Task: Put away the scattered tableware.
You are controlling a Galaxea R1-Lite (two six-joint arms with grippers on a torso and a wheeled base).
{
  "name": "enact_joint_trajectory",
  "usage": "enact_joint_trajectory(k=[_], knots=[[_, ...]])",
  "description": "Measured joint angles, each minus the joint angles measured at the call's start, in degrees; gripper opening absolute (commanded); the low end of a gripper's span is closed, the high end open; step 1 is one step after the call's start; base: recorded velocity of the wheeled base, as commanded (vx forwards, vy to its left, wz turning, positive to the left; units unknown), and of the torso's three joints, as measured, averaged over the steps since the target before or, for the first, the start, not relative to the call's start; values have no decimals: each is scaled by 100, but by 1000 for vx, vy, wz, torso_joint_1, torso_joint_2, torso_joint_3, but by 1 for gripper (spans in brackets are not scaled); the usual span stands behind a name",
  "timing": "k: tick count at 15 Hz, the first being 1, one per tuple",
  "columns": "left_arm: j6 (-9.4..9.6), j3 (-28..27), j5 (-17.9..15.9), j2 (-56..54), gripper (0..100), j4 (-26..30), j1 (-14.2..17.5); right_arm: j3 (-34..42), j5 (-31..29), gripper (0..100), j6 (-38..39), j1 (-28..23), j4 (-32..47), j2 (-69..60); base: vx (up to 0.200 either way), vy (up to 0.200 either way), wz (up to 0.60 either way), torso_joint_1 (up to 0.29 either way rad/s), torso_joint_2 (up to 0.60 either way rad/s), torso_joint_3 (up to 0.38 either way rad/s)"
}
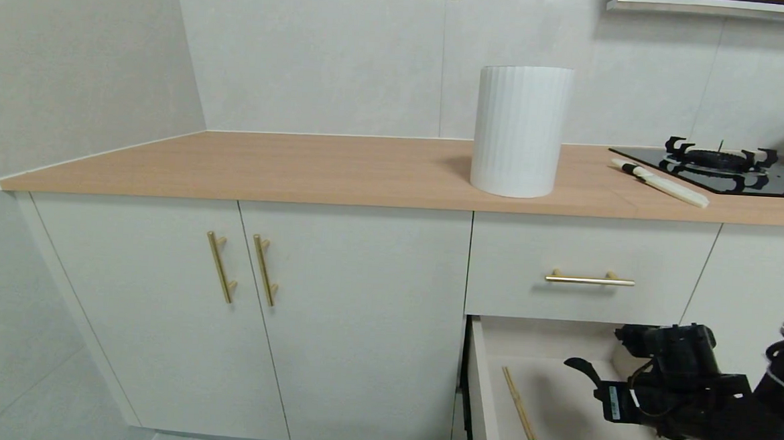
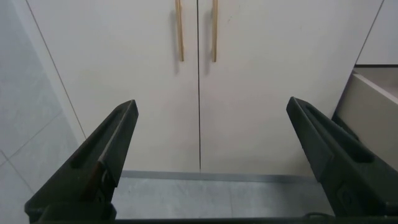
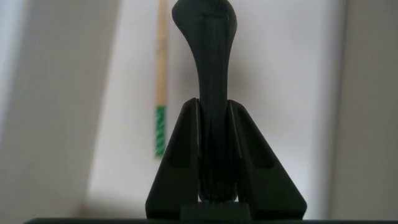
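Right pincer (image 1: pixel 579 365), seemingly closed, hovers level over open drawer (image 1: pixel 481 372) beside chopsticks (image 1: pixel 523 414).

Wooden chopsticks (image 1: pixel 521 414) with green ends lie along the open drawer (image 1: pixel 484 386) floor. A white utensil (image 1: pixel 662 182) lies flat on the bench (image 1: pixel 301 168).

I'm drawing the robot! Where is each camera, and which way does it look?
Head view: on the head, looking forward and down at the counter, cabinet doors, open drawer; the right end effector shows.
Left wrist view: on the left wrist, facing the cabinet doors; the left end effector, open, shows.
Right wrist view: on the right wrist, looking into the drawer; the right end effector grips a black utensil.
Shared: head and right wrist views both show the chopsticks.
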Motion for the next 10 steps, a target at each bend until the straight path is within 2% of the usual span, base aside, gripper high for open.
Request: enact_joint_trajectory(k=[4, 10], knots=[[0, 0, 0, 0, 100, 0, 0, -336, -774, 0, -27, 194, -284, 1143, 0, 0, 0, 0, 0, 0], [0, -2, 0, 0, 100, -2, -1, -581, -952, 0, -30, 278, -9, 1635, 0, 0, 0, 0, 0, 0]])
